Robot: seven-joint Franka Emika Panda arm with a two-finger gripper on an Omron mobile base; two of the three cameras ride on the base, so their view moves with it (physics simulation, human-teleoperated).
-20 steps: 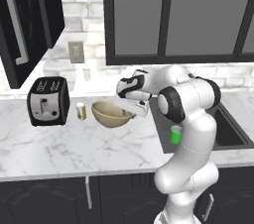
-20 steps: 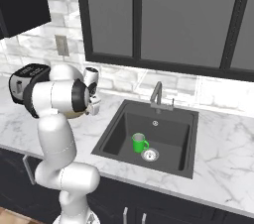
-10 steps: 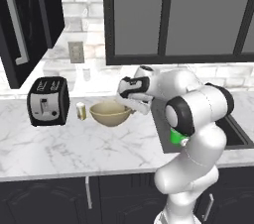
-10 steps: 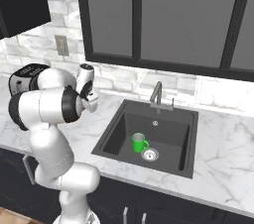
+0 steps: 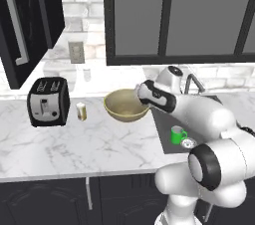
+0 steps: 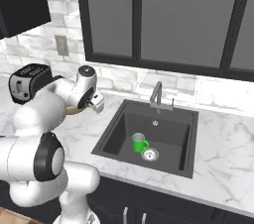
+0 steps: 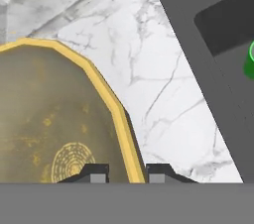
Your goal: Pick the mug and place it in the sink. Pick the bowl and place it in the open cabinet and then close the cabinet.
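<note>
Bowl point(image 5: 126, 105) is sitting above the counter point(image 5: 74, 144), between the small cylinder point(image 5: 81, 111) at its 9 o'clock and the sink point(image 6: 149, 136) at its 3 o'clock. The gripper point(image 7: 121, 172) is clenching the bowl's rim at the 3 o'clock side: in the hand view one fingertip point(image 7: 94, 173) is standing inside the bowl and the other outside, with the yellow rim between them. Whether the bowl is touching the counter, I cannot tell. The mug point(image 6: 139, 142) is standing upright in the sink, just beside the drain point(image 6: 150, 155). The toaster point(image 5: 48, 101) is resting at 9 o'clock of the cylinder. The cabinet point(image 5: 27, 20) is hanging at 10 o'clock of the bowl, with its door open.
</note>
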